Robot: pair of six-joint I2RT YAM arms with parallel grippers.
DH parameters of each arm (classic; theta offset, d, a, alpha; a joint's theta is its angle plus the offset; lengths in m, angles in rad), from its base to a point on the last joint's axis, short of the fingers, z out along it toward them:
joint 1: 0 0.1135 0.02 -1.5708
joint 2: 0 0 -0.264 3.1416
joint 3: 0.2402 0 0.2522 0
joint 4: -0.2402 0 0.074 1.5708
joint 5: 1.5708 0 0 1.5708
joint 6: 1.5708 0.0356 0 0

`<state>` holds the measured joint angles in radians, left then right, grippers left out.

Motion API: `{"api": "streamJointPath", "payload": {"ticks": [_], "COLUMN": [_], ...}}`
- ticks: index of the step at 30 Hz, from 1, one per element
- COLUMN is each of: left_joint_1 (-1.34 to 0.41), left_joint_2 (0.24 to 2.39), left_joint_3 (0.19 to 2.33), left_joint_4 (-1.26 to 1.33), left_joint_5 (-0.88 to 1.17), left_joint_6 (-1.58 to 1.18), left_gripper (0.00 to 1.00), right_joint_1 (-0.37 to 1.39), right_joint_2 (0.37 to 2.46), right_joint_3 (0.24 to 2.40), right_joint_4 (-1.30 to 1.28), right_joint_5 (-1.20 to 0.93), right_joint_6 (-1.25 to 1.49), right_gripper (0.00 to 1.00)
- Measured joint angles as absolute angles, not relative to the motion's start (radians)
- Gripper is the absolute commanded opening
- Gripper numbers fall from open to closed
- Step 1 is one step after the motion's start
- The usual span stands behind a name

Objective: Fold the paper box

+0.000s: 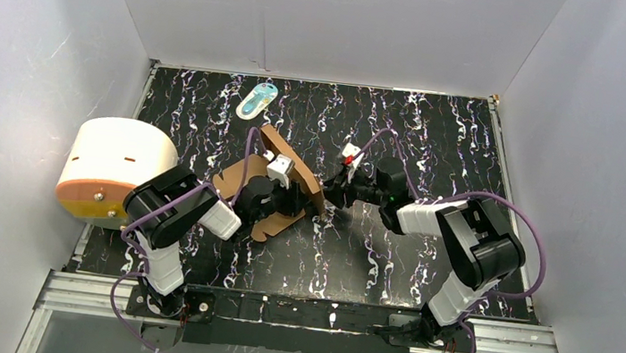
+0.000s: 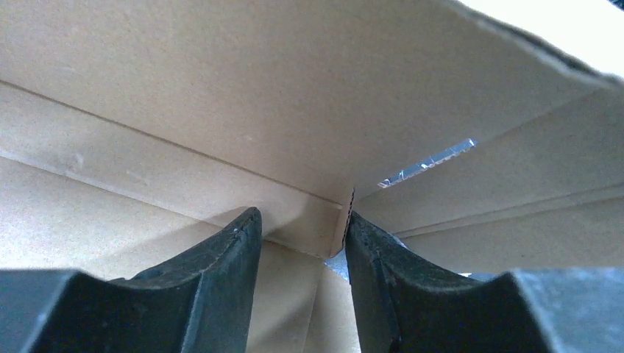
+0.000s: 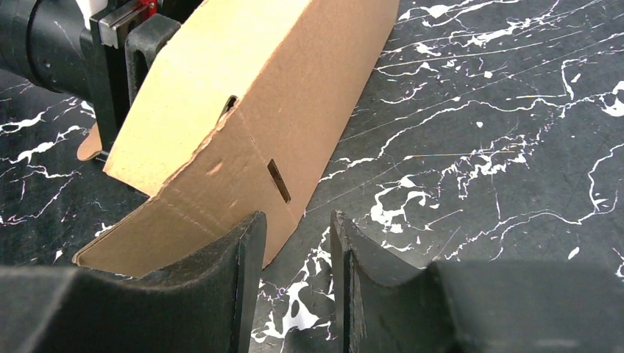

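The left hand (image 2: 302,218) has its two dark fingers (image 2: 235,272) spread apart and pushed in among the panels of the paper box (image 2: 294,88). The raw corrugated edge of one cardboard panel stands in the gap, against the inner face of one fingertip, but the jaws are not clamped on it. Creased brown panels fill that view, and a thin slit in one of them shows bright.

The right hand (image 3: 296,218) is also parted, with nothing between its fingers (image 3: 239,287). The low corner of the box lies just beside one fingertip; whether they touch cannot be told. From there the outer wall of the box rises at a tilt, with a small cut slot (image 3: 279,180) in it.

In the top view the box sits near the middle of the black, white-veined worktop (image 1: 407,260), partly folded. One long flap stands up and runs diagonally between the two hands, and the rest lies flat under the left wrist. A white-and-orange cylinder (image 1: 112,165) rests at the left edge, well apart from the box. A teal-white packet (image 1: 257,99) lies at the far edge, near the flap's far end but apart from it
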<state>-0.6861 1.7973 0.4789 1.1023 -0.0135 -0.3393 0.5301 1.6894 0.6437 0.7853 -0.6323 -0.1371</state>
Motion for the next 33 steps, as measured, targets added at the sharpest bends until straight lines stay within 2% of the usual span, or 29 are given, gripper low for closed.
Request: {"api": "streamJointPath", "payload": {"ticks": [11, 20, 28, 33], "left_joint_1": [-0.675, -0.671, -0.669, -0.668], "left_joint_2": [1.811, 1.823, 1.824, 1.822], "left_joint_3": [0.478, 0.479, 0.479, 0.477], "left_joint_4": [1.128, 1.147, 1.151, 1.151], "left_joint_5": [0.024, 0.042, 0.056, 0.064], "left_joint_6": [-0.373, -0.378, -0.378, -0.379], "left_gripper": [0.42, 0.43, 0.43, 0.46], "right_joint_1": [0.530, 0.530, 0.539, 0.556], "right_joint_2": [1.709, 1.693, 1.729, 1.772], "right_joint_3": [0.632, 0.573, 0.580, 0.578], "right_joint_4": [0.827, 0.844, 0.959, 1.025], "right_joint_5": [-0.628, -0.646, -0.648, -0.597], "right_joint_6": [-0.107, -0.075, 0.028, 0.073], "right_gripper": [0.52, 0.54, 0.56, 0.57]}}
